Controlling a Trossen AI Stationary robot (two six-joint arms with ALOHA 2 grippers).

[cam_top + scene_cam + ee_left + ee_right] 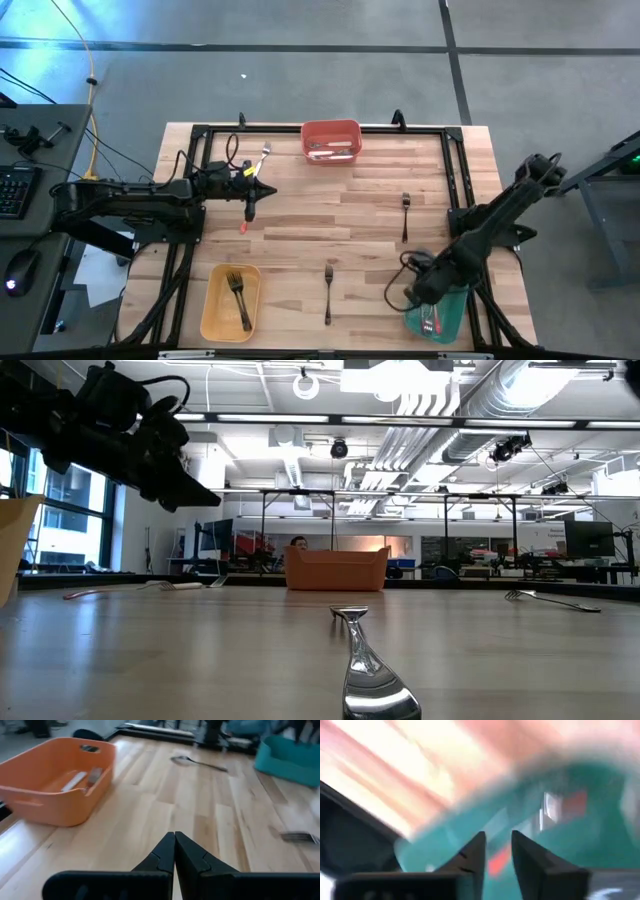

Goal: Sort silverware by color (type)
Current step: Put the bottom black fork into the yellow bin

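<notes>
Right gripper (496,851), jaws narrowly parted, empty, hung over green bin (452,312); a clinging utensil risked being dragged back out.

Left gripper (174,851) shut, empty.

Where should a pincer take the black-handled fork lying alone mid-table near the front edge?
Grip the black-handled fork at mid-handle, coming straight down from above. It lies flat with bare wood on both sides, so the fingers should probably straddle the thin handle across its width.

The pale planked wooden table (350,215) is looking smooth and matt; the shiny metal fork head (375,678) is gleaming; the red plastic bin (331,131) is looking matt.
</notes>
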